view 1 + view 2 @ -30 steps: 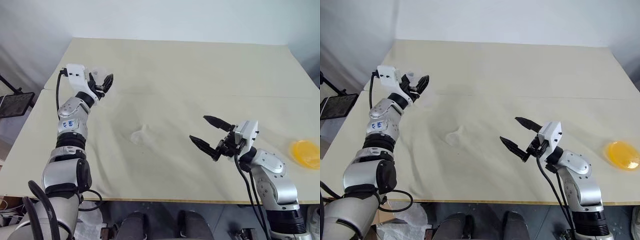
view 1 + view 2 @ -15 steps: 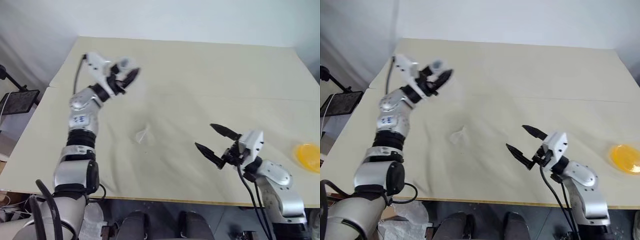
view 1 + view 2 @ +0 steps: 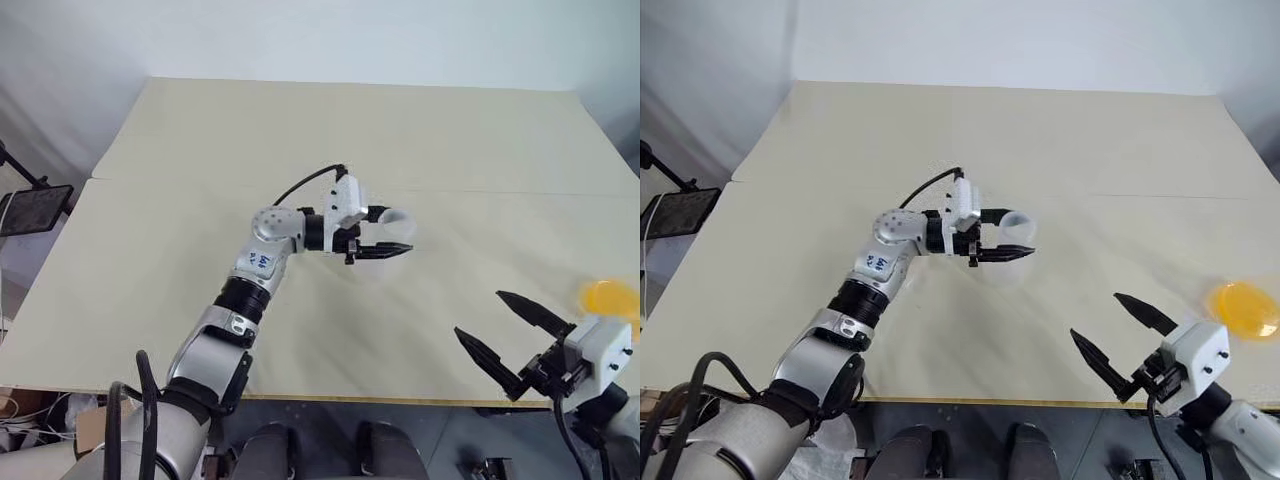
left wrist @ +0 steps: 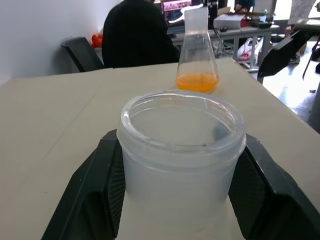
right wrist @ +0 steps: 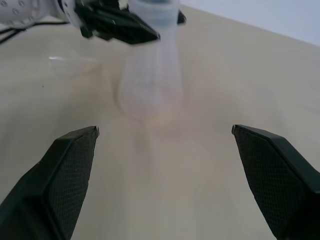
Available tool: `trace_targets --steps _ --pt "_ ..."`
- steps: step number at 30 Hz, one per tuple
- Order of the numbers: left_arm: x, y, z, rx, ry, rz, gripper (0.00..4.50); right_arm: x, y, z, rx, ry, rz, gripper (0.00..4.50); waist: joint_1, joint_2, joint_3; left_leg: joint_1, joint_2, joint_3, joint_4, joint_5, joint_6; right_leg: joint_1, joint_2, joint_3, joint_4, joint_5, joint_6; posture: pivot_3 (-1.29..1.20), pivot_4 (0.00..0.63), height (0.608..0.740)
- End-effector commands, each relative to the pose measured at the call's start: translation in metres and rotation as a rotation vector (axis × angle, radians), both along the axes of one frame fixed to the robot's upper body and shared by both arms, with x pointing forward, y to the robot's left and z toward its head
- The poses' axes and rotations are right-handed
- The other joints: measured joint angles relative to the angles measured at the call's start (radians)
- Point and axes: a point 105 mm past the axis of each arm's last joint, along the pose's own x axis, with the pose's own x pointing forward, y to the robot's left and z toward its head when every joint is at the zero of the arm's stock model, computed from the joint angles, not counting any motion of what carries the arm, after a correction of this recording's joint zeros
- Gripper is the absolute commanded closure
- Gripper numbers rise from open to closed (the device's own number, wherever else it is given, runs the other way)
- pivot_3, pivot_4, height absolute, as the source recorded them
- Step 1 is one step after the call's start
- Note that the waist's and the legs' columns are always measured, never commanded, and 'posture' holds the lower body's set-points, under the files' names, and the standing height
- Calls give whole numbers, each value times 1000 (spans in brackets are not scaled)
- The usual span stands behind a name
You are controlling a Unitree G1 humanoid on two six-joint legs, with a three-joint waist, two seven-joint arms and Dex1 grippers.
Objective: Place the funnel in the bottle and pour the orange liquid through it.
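Gripped at its neck by the left claw (image 3: 385, 247) above the middle of the counter (image 3: 450, 150), the bottle (image 4: 182, 165) looks light, rigid and slick (likely plastic), so the neck suits holding, while the right claw (image 3: 510, 335) gapes empty.

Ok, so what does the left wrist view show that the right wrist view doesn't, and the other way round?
Left wrist view: you look into the bottle through its open mouth. Beyond it a flask holding the orange liquid stands on the table, with a seated person behind.
Right wrist view: both spread fingers of the right gripper, plus the bottle's body from the side, under the left gripper.
Both: the left gripper clamped on the bottle just below its mouth, and the table.
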Motion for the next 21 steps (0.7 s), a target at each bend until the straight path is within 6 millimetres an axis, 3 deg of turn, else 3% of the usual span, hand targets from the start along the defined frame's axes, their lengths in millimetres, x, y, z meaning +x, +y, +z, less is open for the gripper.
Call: trace_targets --steps 1,7,14,21 --pt "1 -9 -4 -5 -19 14 2116 -6 11 13 22 -52 -11 0 2 0 0 0 1 -1 0 0 0 0 0 0 1 0 0 0 150 740" --pt "-1 -18 -6 -36 14 -9 2116 -4 18 15 43 -66 -32 0 9 0 0 0 0 -2 0 0 2 1 -2 -1 0 0 0 0 150 740" --pt "1 -9 4 -111 75 -25 39 2 16 16 39 -81 -35 0 7 0 0 0 0 -1 0 0 2 0 -2 -1 0 0 0 0 150 740" --pt "6 15 23 -200 72 -17 12 9 16 16 41 -91 -26 0 1 0 0 0 1 -2 0 0 2 0 -2 -1 1 0 0 0 150 740"
